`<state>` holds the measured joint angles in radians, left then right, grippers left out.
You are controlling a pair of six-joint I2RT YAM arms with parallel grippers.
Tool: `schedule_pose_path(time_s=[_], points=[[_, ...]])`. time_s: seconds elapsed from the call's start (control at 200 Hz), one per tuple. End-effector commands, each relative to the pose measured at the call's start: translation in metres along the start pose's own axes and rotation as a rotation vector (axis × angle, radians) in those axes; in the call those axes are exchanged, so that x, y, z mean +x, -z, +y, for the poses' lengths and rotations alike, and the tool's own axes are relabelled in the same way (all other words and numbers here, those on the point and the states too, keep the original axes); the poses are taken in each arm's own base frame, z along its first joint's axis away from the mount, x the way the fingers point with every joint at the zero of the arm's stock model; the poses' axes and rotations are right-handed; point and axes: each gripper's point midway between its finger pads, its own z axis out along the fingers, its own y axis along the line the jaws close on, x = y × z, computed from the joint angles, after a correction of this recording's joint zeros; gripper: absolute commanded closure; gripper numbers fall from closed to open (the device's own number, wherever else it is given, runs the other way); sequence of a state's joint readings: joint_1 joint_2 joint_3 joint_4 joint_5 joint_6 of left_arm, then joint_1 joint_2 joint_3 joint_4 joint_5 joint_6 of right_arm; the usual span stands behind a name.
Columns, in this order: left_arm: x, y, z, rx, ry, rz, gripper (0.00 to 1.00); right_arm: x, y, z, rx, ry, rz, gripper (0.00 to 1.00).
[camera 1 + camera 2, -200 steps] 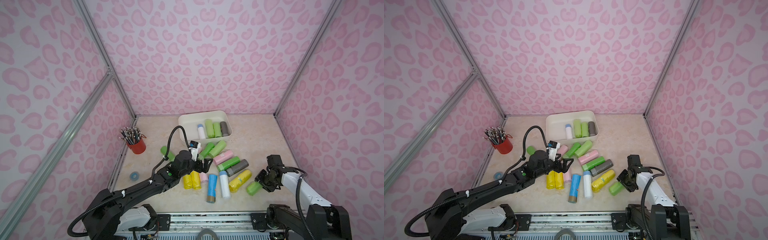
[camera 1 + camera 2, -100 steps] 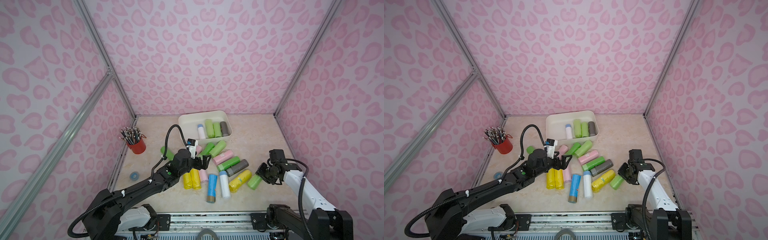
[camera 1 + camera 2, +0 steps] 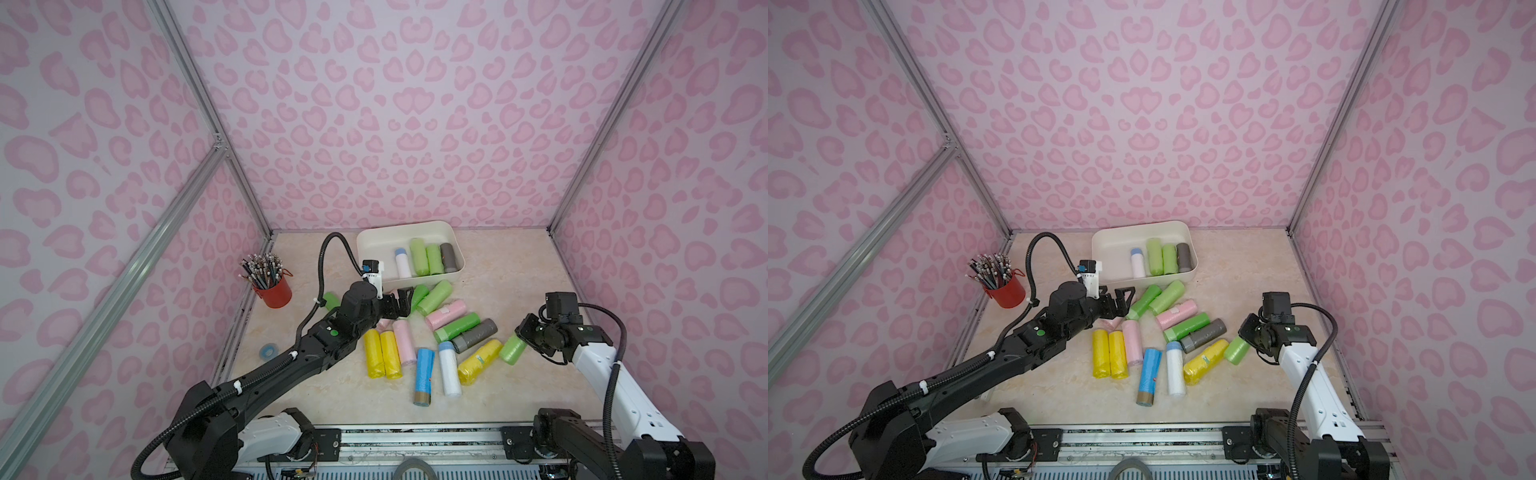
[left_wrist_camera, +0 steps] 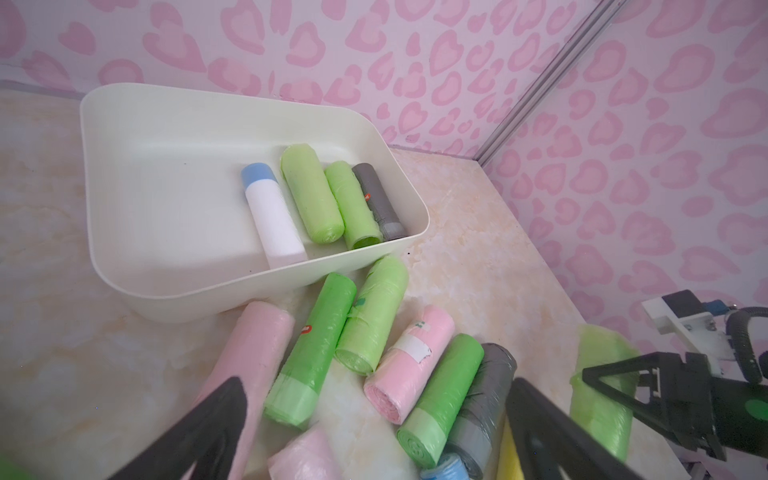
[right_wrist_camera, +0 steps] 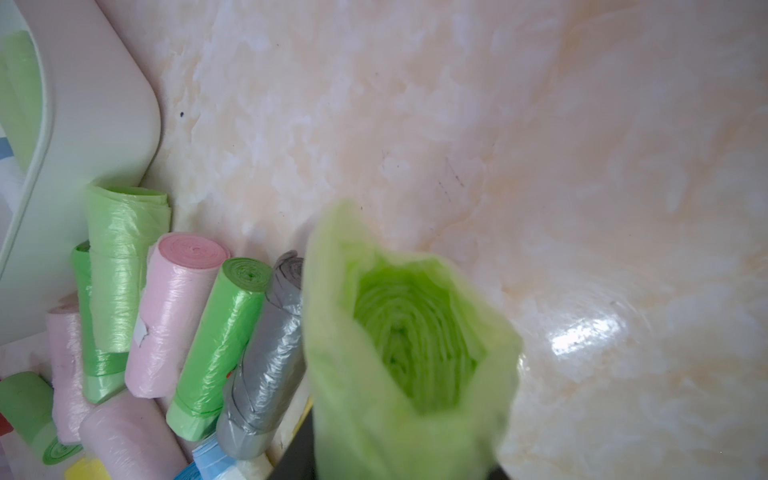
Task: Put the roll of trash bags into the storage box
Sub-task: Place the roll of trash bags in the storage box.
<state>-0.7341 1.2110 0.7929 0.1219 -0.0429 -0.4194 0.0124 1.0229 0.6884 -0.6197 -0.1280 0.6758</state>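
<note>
The right tool (image 3: pixel 522 341) is closed around a light green roll of trash bags (image 3: pixel 512 350), one black finger (image 4: pixel 614 376) lying against the roll's side in the left wrist view. In the right wrist view the roll (image 5: pixel 409 345) fills the middle of the picture end-on, its coiled core facing the camera, with a dark finger edge low beside it. Whether the roll is clear of the counter (image 3: pixel 519 270) cannot be told. It sits at the right edge of the loose pile, just beside a yellow roll (image 3: pixel 478 361) and well apart from the storage box (image 3: pixel 371 245).

The left tool (image 3: pixel 400 301) has its fingers spread wide and holds nothing. It hangs over the pile just in front of the box's near wall, with a pink roll (image 4: pixel 253 349) and a green roll (image 4: pixel 316 357) below and between its fingers (image 4: pixel 216 432).

The box (image 4: pixel 166 141) stands near the back wall of the counter. Four rolls lie side by side at its right end: a white one with a blue end (image 4: pixel 272 216), two light green (image 4: pixel 311 195), and a grey one (image 4: pixel 376 199).

A red cup of pencils (image 3: pixel 276 293) stands at the left side of the counter.
</note>
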Motion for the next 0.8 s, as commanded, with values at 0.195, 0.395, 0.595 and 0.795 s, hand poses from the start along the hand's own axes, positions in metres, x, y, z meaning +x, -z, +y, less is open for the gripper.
schedule_pose_path(time_s=[0.195,0.395,0.595,0.795], points=[[-0.002,0.001,0.008,-0.033,0.065,-0.018,0.0,-0.022,0.013,0.015,-0.041,0.034,-0.075,0.64],[-0.007,0.005,0.015,-0.045,0.082,-0.024,0.0,-0.029,0.018,0.023,-0.062,0.033,-0.098,0.65],[-0.009,0.007,0.024,-0.041,0.12,-0.04,0.0,-0.036,0.023,0.03,-0.08,0.043,-0.108,0.66],[-0.007,0.011,0.029,-0.047,0.136,-0.049,0.0,-0.043,0.023,0.043,-0.109,0.057,-0.106,0.66]])
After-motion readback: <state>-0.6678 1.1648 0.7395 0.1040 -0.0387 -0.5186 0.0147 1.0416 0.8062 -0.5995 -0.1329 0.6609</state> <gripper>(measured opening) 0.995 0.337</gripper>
